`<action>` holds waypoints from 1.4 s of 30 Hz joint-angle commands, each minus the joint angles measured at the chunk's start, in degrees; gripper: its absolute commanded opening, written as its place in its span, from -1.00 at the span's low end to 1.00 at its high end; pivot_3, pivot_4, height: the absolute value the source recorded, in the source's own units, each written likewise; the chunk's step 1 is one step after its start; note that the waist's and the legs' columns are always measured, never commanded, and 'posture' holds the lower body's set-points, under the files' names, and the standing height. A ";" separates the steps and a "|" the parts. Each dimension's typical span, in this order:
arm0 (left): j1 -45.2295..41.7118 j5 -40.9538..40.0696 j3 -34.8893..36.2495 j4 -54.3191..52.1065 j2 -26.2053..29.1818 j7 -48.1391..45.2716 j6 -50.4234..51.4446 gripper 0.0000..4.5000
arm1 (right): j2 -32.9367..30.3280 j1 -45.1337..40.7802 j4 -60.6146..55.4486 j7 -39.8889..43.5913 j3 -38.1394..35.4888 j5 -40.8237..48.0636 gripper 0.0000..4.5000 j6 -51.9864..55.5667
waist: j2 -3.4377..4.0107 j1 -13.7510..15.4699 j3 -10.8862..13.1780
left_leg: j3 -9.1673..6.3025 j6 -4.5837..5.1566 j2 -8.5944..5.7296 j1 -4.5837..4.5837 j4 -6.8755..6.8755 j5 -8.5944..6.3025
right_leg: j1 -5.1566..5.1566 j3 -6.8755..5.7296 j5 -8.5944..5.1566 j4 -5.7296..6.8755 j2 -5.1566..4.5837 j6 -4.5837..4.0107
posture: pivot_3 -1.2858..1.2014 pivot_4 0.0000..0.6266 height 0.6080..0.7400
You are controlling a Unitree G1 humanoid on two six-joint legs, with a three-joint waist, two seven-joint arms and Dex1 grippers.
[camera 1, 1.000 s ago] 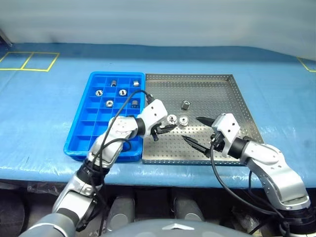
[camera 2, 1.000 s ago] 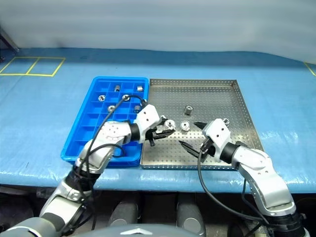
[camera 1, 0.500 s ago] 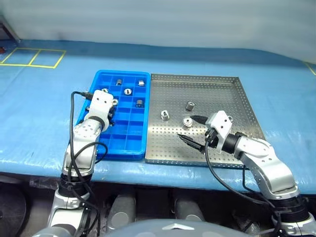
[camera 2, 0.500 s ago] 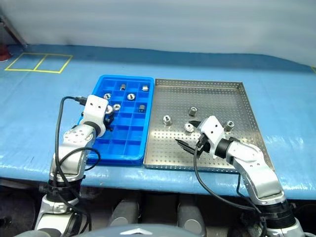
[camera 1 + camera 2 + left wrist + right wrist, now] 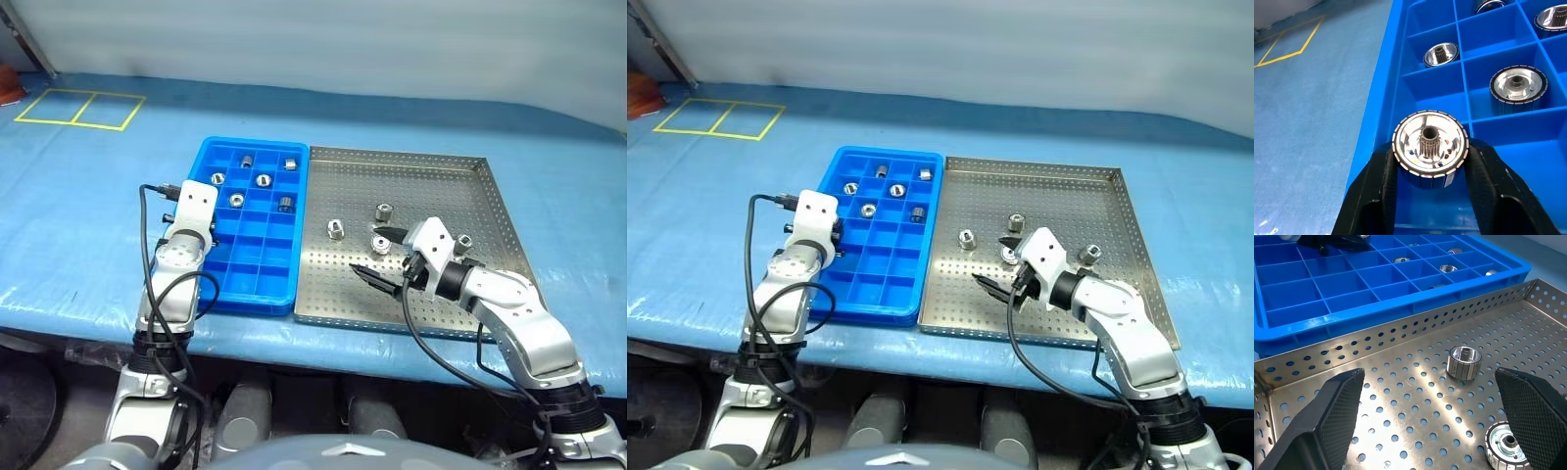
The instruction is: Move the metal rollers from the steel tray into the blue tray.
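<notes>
Meanwhile left pincer (image 5: pixel 1431 169) pinches a roller (image 5: pixel 1430 147) over the blue tray (image 5: pixel 206 294); right pincer (image 5: pixel 1437 416) spread.

Workshop bench, blue mat (image 5: pixel 88 206), yellow floor-style markings (image 5: pixel 78 108), perforated steel tray (image 5: pixel 431 181)

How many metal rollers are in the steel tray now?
4 rollers: one nearest the blue tray, one at centre, one by the right gripper, one past its wrist. The arm may hide others.

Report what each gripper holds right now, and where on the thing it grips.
The left gripper holds one metal roller by its ribbed sides, over the blue tray. The right gripper is open over the steel tray, holding nothing.
</notes>
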 commanded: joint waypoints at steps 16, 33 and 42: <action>-13.68 -16.56 -16.68 3.51 -4.32 -29.92 -6.00 0.47 | -0.06 3.84 -4.95 -2.74 -4.62 0.42 1.00 -0.72 | 0.01 -0.99 -0.01 | 0.05 -0.01 -0.04 -0.07 0.02 0.00 | -0.02 0.03 0.01 -0.08 -0.02 0.03 | 0.13 -0.52 1.00; -19.83 -3.55 -27.38 24.65 -4.24 -25.84 -9.12 0.47 | 0.74 8.20 -7.96 -5.82 -5.87 0.35 1.00 -1.02 | 0.03 -4.89 -0.02 | 0.06 0.00 -0.01 0.00 0.02 -0.01 | -0.03 0.08 0.02 -0.01 0.00 0.04 | 0.08 -0.52 1.00; -18.28 -2.41 -25.15 23.72 -4.01 -22.59 -9.61 0.31 | 0.68 7.23 -7.20 -5.66 -5.19 0.24 1.00 -1.01 | 0.04 -5.27 -0.03 | 0.06 0.00 0.01 0.01 0.01 -0.01 | -0.04 0.08 0.02 0.02 0.01 0.04 | 0.09 -0.52 1.00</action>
